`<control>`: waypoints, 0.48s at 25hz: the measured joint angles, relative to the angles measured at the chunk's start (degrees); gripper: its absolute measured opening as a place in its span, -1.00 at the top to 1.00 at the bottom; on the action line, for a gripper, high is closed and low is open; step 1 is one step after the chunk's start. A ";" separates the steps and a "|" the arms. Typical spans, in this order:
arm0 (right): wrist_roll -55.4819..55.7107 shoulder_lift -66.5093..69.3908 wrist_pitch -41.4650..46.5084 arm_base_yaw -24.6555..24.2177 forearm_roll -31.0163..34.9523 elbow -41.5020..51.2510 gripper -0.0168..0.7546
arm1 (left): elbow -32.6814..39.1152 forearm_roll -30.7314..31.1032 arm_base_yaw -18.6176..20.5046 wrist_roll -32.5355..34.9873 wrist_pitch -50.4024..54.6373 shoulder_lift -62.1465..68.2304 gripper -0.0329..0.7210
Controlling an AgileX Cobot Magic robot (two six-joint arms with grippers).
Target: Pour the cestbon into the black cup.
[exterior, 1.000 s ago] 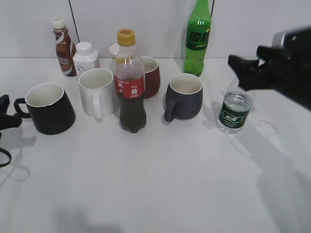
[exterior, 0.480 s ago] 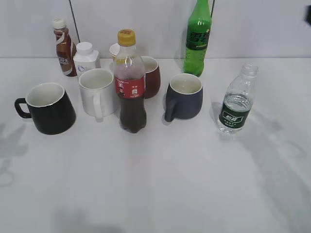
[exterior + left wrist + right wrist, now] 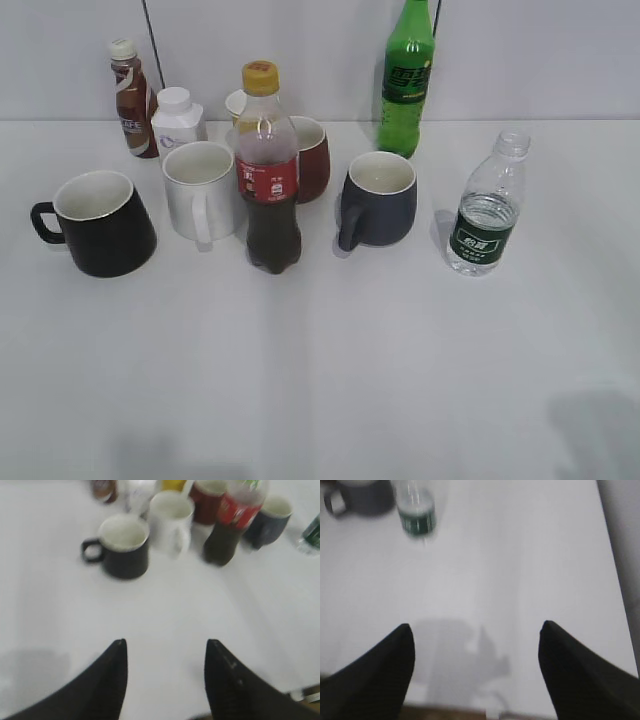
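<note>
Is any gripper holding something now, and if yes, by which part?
Nothing is held. Left gripper and right gripper are both open and empty; the cestbon stands untouched.

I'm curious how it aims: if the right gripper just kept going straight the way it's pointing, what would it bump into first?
Probably bare table. The open right gripper points past the cestbon, which sits left of its line; depth is unclear.

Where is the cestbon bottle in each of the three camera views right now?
Exterior view: the cestbon stands upright at the right of the table, right of the dark grey-blue mug.
Left wrist view: only a blurred sliver of it shows at the right edge.
Right wrist view: near the top left, far ahead of the open fingers.
Shared landmark: the dark grey-blue mug, its neighbour in every view.
</note>
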 joint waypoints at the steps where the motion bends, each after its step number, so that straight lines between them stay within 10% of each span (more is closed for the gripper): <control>1: -0.75 -1.91 3.47 0.00 0.21 0.00 -0.58 | 0.00 1.81 0.00 -1.80 2.85 -2.46 -0.11; 12: -4.24 -11.29 3.72 0.00 1.23 3.98 -0.58 | 7.79 10.37 3.22 -5.80 4.27 -20.73 -0.10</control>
